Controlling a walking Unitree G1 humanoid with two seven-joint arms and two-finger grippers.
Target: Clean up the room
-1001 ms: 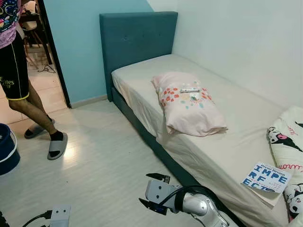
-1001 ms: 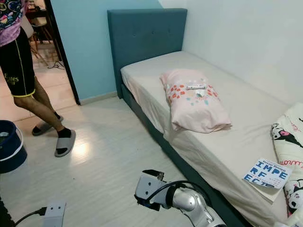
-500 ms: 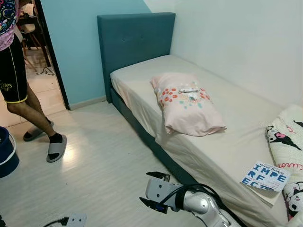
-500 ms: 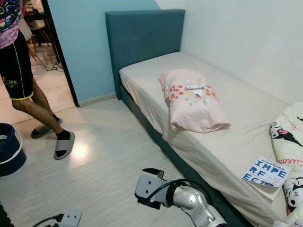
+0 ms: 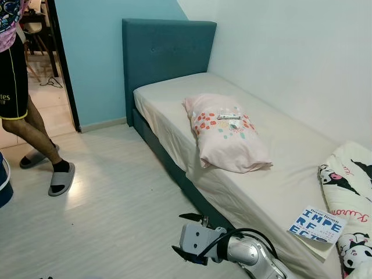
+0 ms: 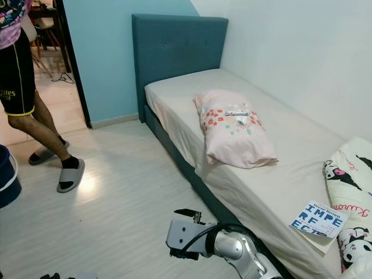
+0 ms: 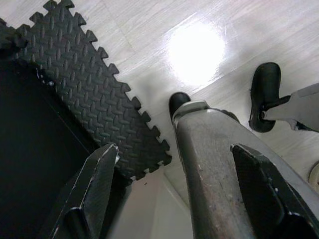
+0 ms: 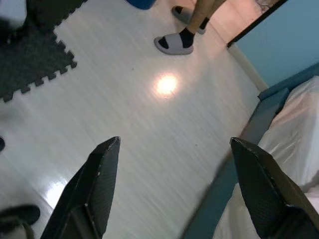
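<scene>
Right gripper hangs low over bare floor, fingers spread wide, nothing in them. Left gripper also spread and empty, pointing down at a foam mat w/ the robot's own leg between its fingers.

Bed is just beside the right gripper, on its right. Up on the mattress, ahead: pillow w/ a small item on top, too small to name. Nearer, off to the right: book at the mattress edge, touching a cartoon-print blanket. Person stands well ahead-left by the doorway.

Judgement: approach phase, nothing tidied yet. Book looks the closest loose item. Turn to face the bed, raise the arm above mattress level before reaching, and keep clear of the bed frame.
</scene>
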